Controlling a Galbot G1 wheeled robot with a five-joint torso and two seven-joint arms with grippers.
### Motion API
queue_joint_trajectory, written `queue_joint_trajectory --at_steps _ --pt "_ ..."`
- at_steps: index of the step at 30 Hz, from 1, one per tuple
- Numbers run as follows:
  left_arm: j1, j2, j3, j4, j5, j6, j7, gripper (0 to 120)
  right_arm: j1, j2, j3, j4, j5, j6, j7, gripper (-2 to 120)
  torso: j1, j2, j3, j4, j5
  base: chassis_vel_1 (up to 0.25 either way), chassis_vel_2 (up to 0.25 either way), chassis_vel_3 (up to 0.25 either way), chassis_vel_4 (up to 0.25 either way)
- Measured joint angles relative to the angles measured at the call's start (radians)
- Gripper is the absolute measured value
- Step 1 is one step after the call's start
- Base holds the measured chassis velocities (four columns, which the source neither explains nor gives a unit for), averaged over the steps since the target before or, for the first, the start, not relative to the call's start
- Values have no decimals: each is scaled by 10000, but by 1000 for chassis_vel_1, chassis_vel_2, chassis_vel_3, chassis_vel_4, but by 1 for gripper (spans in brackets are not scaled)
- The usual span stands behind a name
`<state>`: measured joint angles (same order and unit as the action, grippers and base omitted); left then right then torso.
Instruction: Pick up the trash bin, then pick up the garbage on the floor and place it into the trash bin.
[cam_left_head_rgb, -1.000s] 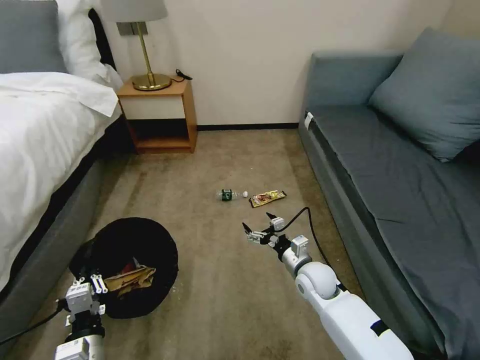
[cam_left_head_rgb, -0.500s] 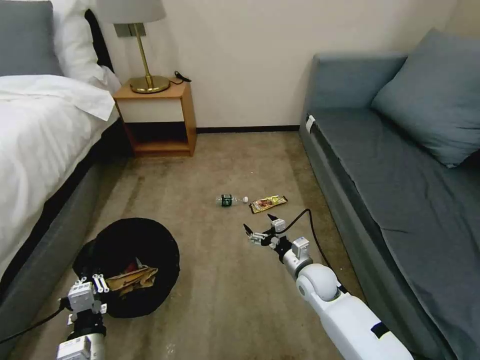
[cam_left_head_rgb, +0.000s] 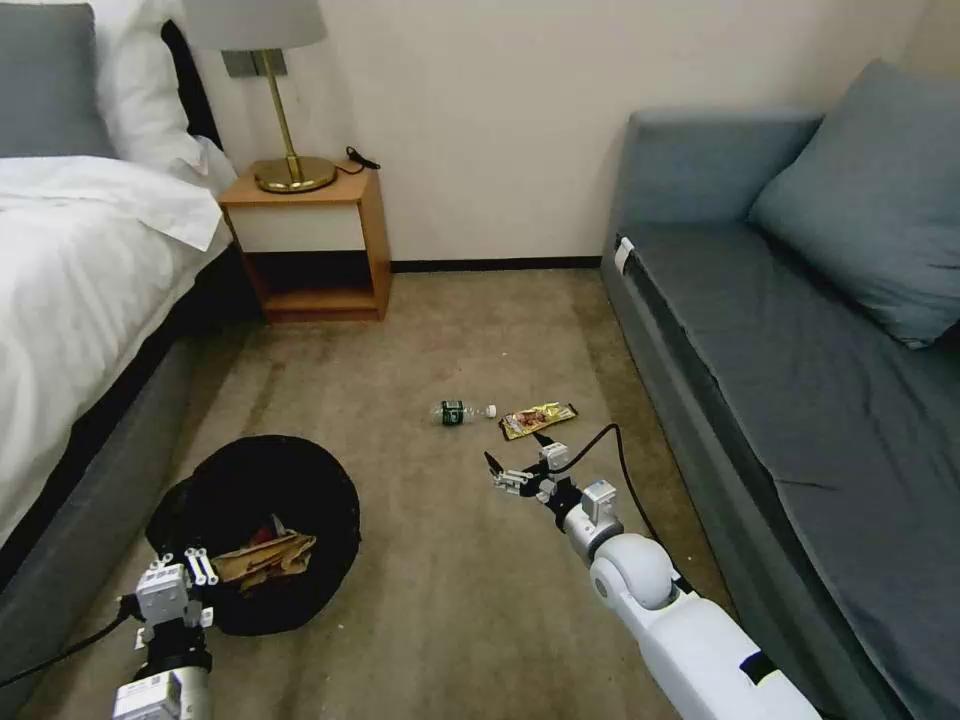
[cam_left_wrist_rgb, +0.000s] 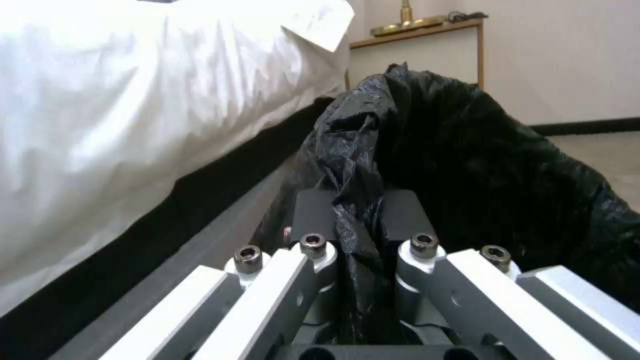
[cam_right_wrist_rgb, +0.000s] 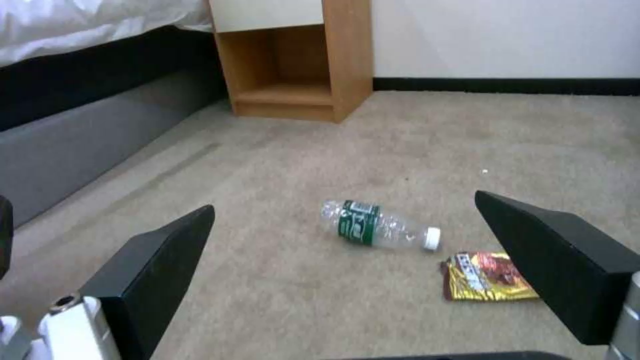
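**Bin in the left grip, right gripper short of the last litter**

Looking through your head view, you see the trash bin (cam_left_head_rgb: 262, 530) low on the left, beside the bed (cam_left_head_rgb: 80, 300), its black bag (cam_left_head_rgb: 300, 480) spread wide and a tan crumpled paper bag (cam_left_head_rgb: 262, 558) lying inside with a bit of red showing behind it. Your left gripper (cam_left_head_rgb: 185, 572) sits at the bin's near rim. The left wrist view gives you what the head view cannot: the two dark pads pressed together on a fold of the black bag (cam_left_wrist_rgb: 357, 210) at the rim, the liner rising crinkled beyond them (the white bin wall itself is hidden there).

Your right gripper (cam_left_head_rgb: 515, 455) reaches forward above the carpet (cam_left_head_rgb: 450, 600), fingers spread wide and holding nothing. The right wrist view shows the gap between its dark fingers (cam_right_wrist_rgb: 160, 260) framing the clear bottle (cam_right_wrist_rgb: 377, 230) with its green label, lying on its side, white cap pointing toward the yellow-brown snack wrapper (cam_right_wrist_rgb: 483, 282) just beside it. In the head view both pieces lie just beyond the gripper, bottle (cam_left_head_rgb: 462, 411) to the left of the wrapper (cam_left_head_rgb: 538, 420).

The floor is tan carpet. A wooden nightstand (cam_left_head_rgb: 310, 250) with a brass lamp (cam_left_head_rgb: 285, 130) stands against the cream wall, and a grey-blue sofa (cam_left_head_rgb: 800, 350) runs along your right.
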<state>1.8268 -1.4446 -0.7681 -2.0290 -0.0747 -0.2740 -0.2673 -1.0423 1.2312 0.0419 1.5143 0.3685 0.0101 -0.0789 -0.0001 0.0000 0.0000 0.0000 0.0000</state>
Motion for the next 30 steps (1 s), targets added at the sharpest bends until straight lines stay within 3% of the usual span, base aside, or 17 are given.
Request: queue_joint_trajectory --at_steps 30 --pt "-1 -146 48 318 186 -344 19 7 -64 77 38 -172 -244 232 -59 100 1 0 0 0 0 -114 109 111 -112"
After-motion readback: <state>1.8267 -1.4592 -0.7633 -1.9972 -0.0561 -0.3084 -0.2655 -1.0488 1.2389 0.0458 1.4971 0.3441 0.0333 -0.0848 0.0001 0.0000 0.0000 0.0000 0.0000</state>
